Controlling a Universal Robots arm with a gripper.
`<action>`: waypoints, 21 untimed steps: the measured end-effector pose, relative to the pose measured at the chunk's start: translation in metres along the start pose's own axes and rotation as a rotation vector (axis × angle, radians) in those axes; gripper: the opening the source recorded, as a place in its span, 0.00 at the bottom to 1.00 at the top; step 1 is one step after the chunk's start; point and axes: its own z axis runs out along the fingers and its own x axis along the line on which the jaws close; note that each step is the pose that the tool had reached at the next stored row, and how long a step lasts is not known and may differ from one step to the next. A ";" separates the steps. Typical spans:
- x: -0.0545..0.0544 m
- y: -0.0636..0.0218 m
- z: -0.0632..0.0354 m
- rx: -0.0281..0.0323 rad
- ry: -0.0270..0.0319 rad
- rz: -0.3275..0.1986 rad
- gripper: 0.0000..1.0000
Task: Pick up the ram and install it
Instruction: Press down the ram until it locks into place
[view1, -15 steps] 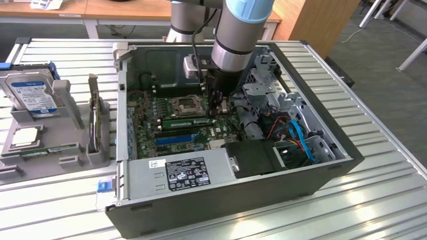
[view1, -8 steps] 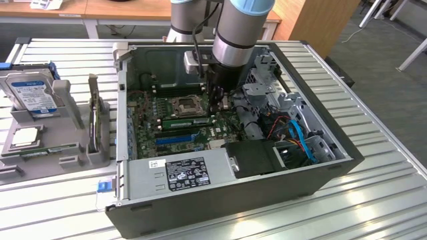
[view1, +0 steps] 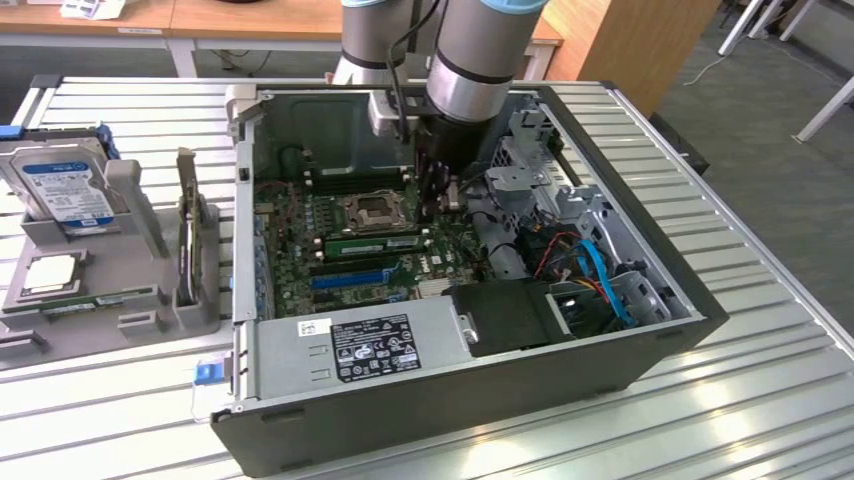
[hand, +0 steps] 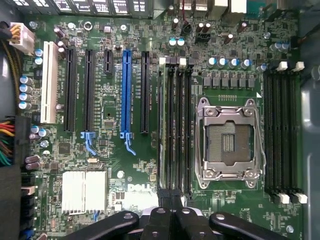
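While reaching down from the upper middle of the exterior frame into the open computer case (view1: 627, 330), ends in the gripper (view1: 430, 205) just above the motherboard (view1: 287, 215), close by the exterior view's right side of the CPU socket (view1: 370, 210). Fingers (hand: 165, 197) drawn fully together, nothing visibly clamped between them. Hovers at one end of the bank of memory slots (hand: 175, 125) next to the socket (hand: 229, 142), with the gripper (hand: 171, 200) pointed at that end in the wrist view. Cannot tell whether touching the slots or just clear of them.

Finds the ram (view1: 374, 243) standing on edge in a slot of that bank, in the middle of the exterior frame just below the socket, green with dark chips along its face. Seen edge-on in the wrist view as a pale thin line (hand: 161, 125) in the outermost slot, on the side facing the blue expansion slot (hand: 125, 92). Looks level along its length.

On the exterior view's left, outside the case, a grey fixture (view1: 127, 200) on the slatted table (view1: 747, 400). Carries a hard drive (view1: 60, 185) at the upper left, a dark card (view1: 187, 225) standing upright, a processor (view1: 54, 272) lying flat, and a second narrow green board (view1: 94, 300) lying below it.
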 end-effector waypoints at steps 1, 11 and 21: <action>0.000 0.0001 -0.0015 0.0000 -0.0001 0.000 0.10; 0.000 0.0004 -0.0066 0.0000 -0.0001 0.000 0.10; 0.000 0.0283 -0.0047 0.0008 -0.0002 0.000 0.10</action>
